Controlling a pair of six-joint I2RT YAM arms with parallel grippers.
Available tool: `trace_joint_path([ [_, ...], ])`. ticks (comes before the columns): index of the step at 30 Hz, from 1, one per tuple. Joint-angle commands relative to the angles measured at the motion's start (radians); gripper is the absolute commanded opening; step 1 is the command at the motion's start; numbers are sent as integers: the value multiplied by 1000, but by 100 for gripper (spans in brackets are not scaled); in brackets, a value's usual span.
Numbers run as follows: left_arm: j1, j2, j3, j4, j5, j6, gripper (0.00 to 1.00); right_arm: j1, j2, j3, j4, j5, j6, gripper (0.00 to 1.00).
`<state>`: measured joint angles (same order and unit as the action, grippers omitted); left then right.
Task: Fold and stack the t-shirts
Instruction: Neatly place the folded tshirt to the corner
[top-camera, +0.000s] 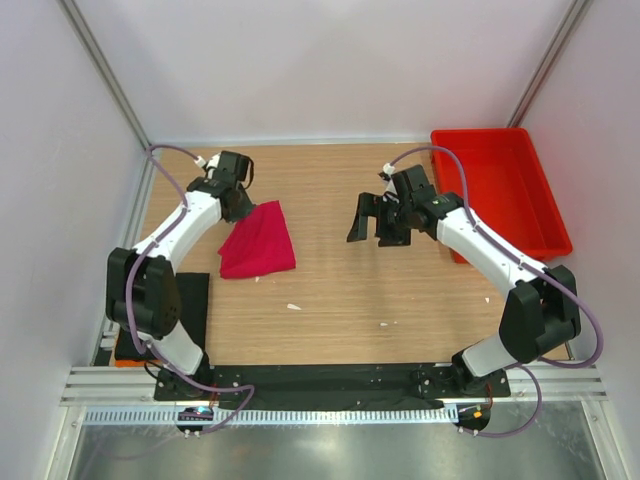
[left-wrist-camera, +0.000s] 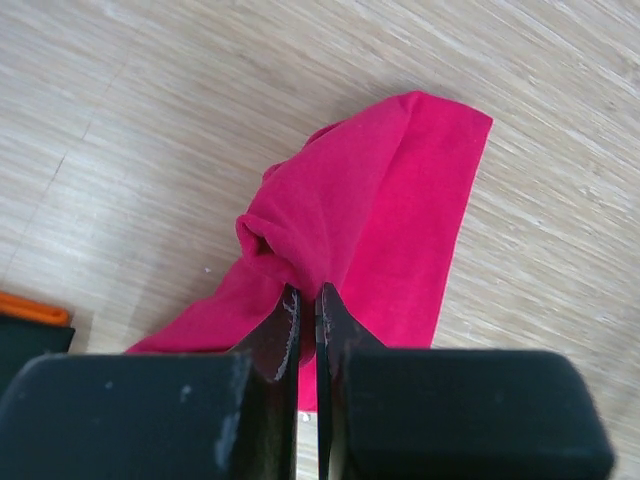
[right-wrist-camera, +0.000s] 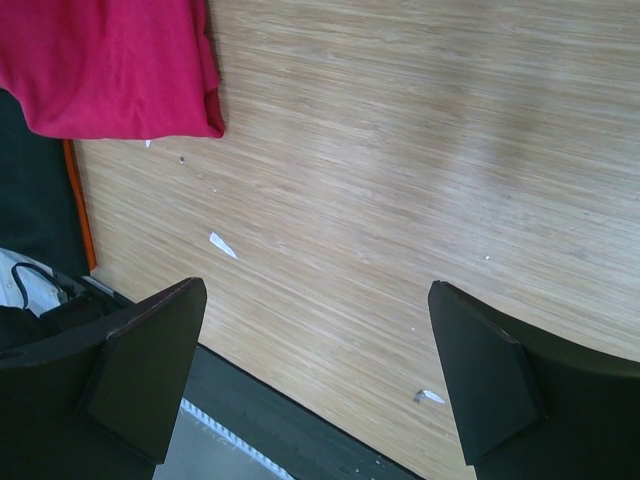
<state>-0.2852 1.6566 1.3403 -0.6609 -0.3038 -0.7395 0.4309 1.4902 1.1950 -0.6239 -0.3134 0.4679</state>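
A crimson-pink t-shirt (top-camera: 258, 240) lies folded into a rough wedge on the left part of the wooden table. My left gripper (top-camera: 238, 203) is at the shirt's far corner. In the left wrist view the left gripper (left-wrist-camera: 307, 292) is shut on a bunched fold of the pink t-shirt (left-wrist-camera: 390, 210), which hangs down and spreads onto the wood. My right gripper (top-camera: 375, 222) hovers over bare wood near the table's middle, well apart from the shirt. In its own view the right gripper (right-wrist-camera: 315, 290) is open with nothing between its fingers, and the pink t-shirt (right-wrist-camera: 110, 70) shows at the top left.
A red plastic tray (top-camera: 515, 190) stands at the back right. A flat black thing (top-camera: 192, 305) with an orange edge lies at the table's left edge; I cannot tell whether it is cloth. Small white scraps (top-camera: 293, 306) dot the wood near the front.
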Motion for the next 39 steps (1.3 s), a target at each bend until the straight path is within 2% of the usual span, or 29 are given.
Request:
trace_joint_path([
  [1, 43, 28, 51, 86, 61, 75, 0, 14, 5, 2, 48, -9, -47, 100],
  [5, 98, 95, 86, 101, 95, 120, 0, 66, 33, 2, 116, 27, -95, 100],
  [8, 155, 161, 153, 107, 193, 166, 0, 104, 97, 14, 170, -10, -69, 100],
  [11, 190, 267, 265, 0, 221, 198, 0, 143, 171, 41, 265, -79, 12, 88],
  [13, 207, 305, 305, -55, 212, 200, 11, 158, 224, 58, 370, -128, 66, 74],
  [14, 207, 307, 321, -93, 160, 198, 26, 166, 240, 64, 404, -156, 116, 63],
  [15, 207, 295, 313, -98, 126, 198, 35, 183, 261, 87, 432, -165, 136, 50],
  [16, 207, 276, 303, -98, 88, 189, 46, 189, 301, 103, 463, -182, 152, 50],
  [17, 207, 258, 292, -112, 54, 189, 64, 198, 324, 116, 478, -197, 162, 49],
  [19, 207, 220, 304, -146, -44, 204, 71, 216, 376, 153, 509, -204, 186, 49],
  [21, 207, 192, 336, -199, -76, 215, 72, 230, 412, 187, 542, -219, 204, 51],
  [23, 207, 158, 323, -210, -37, 222, 68, 239, 468, 213, 564, -236, 218, 51],
  [24, 207, 116, 300, -197, 62, 221, 65, 246, 493, 244, 579, -251, 238, 51],
  [26, 207, 79, 202, -143, 164, 198, 45, 262, 557, 277, 613, -263, 265, 51],
  [27, 207, 57, 168, -122, 275, 190, 37, 266, 576, 310, 619, -271, 279, 49],
  [28, 207, 48, 134, -103, 299, 184, 21, 270, 593, 325, 662, -286, 313, 48],
  [29, 205, 45, 72, -71, 352, 175, 17, 276, 614, 336, 682, -291, 331, 44],
  [30, 205, 42, 42, -59, 370, 163, 13, 278, 649, 360, 699, -296, 354, 34],
  [31, 205, 40, 19, -48, 382, 158, 7, 279, 674, 376, 729, -308, 374, 28],
  [32, 205, 40, -13, -39, 391, 157, 5, 282, 692, 393, 736, -326, 405, 21],
  [34, 205, 51, -38, -31, 413, 149, 2, 284, 749, 440, 731, -335, 419, 18],
  [39, 184, 124, -90, 3, 410, 152, 1, 282, 824, 508, 710, -323, 416, 9],
])
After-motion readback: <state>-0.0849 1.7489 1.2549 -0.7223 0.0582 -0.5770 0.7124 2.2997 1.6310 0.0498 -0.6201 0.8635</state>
